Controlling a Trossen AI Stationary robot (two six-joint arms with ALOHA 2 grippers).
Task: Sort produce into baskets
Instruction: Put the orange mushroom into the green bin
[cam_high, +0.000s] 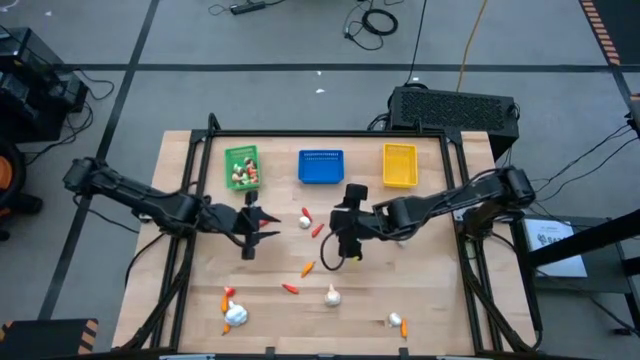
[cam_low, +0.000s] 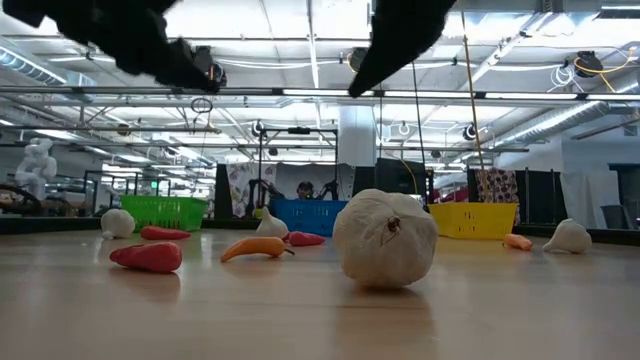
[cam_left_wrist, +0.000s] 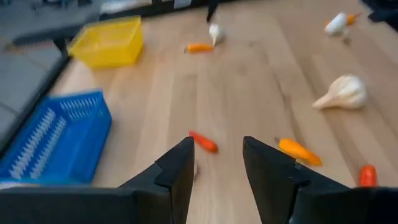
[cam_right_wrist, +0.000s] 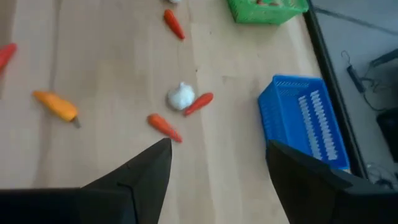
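Observation:
Three baskets stand in a row at the table's far side: green (cam_high: 242, 167) with some produce in it, blue (cam_high: 320, 167) and yellow (cam_high: 400, 165). Loose produce lies on the wood. A white garlic bulb (cam_right_wrist: 181, 96) and two red pieces (cam_right_wrist: 199, 102) (cam_right_wrist: 165, 127) lie mid-table, and an orange piece (cam_high: 308, 268) and another bulb (cam_high: 332, 295) lie nearer the front. My left gripper (cam_left_wrist: 217, 146) hovers open left of centre, above the table, with a red piece (cam_left_wrist: 204, 142) beyond its fingertips. My right gripper (cam_right_wrist: 217, 149) hangs open just right of the mid-table bulb, holding nothing.
More produce lies near the front edge: a garlic bulb with red and orange bits (cam_high: 235, 315) at the left, and a bulb with an orange piece (cam_high: 397, 321) at the right. A black box (cam_high: 455, 108) stands beyond the table's far right corner. Wood with produce and baskets on it separates the two arms' bases.

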